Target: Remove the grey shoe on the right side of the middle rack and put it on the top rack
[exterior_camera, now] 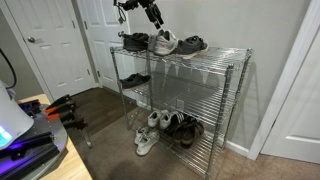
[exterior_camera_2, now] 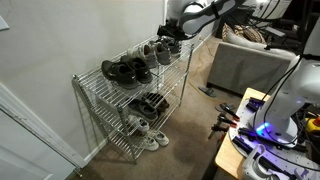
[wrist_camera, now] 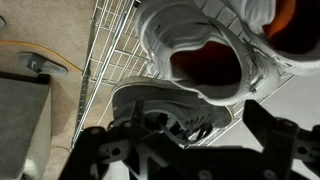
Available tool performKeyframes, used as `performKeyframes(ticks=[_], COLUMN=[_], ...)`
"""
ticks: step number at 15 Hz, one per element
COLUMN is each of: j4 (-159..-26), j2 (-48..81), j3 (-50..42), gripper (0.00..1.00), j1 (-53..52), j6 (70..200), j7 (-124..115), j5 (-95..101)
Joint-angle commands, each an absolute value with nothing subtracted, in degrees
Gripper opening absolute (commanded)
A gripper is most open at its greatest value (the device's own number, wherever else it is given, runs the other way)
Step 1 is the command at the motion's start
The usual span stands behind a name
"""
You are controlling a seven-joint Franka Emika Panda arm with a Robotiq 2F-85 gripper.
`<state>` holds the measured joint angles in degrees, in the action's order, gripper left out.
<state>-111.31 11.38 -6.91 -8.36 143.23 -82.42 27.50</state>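
Observation:
The grey shoe (exterior_camera: 165,42) lies on the top rack (exterior_camera: 225,52) between a black shoe (exterior_camera: 135,42) and a dark shoe (exterior_camera: 192,44). It also shows in an exterior view (exterior_camera_2: 160,50) and in the wrist view (wrist_camera: 160,40), pale with a dark opening. My gripper (exterior_camera: 151,13) hangs a little above the shoes, open and empty. In the wrist view the gripper (wrist_camera: 190,150) has its dark fingers spread over the laced black shoe (wrist_camera: 150,100). The middle rack (exterior_camera: 185,85) holds only a black shoe (exterior_camera: 133,80) on its other side.
The lowest tier holds a white sneaker pair (exterior_camera: 150,130) and dark shoes (exterior_camera: 185,128). White doors (exterior_camera: 55,45) stand beside the shelving. A sofa (exterior_camera_2: 245,65) and a desk with gear (exterior_camera_2: 260,140) are nearby. Black shoes (exterior_camera_2: 125,70) fill the near end of the top rack (exterior_camera_2: 95,78).

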Motion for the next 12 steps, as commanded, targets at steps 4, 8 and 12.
performKeyframes(ticks=[4, 8, 12], j4=[-113.8, -115.1, -115.2], j2=[6.8, 5.3, 5.3], j3=[-5.3, -5.1, -5.0], gripper=[1.00, 1.00, 1.00], j1=[-6.1, -5.4, -5.4], j6=[143.0, 143.1, 143.1], j7=[-82.4, -82.4, -82.4], j5=[27.6, 27.6, 27.6])
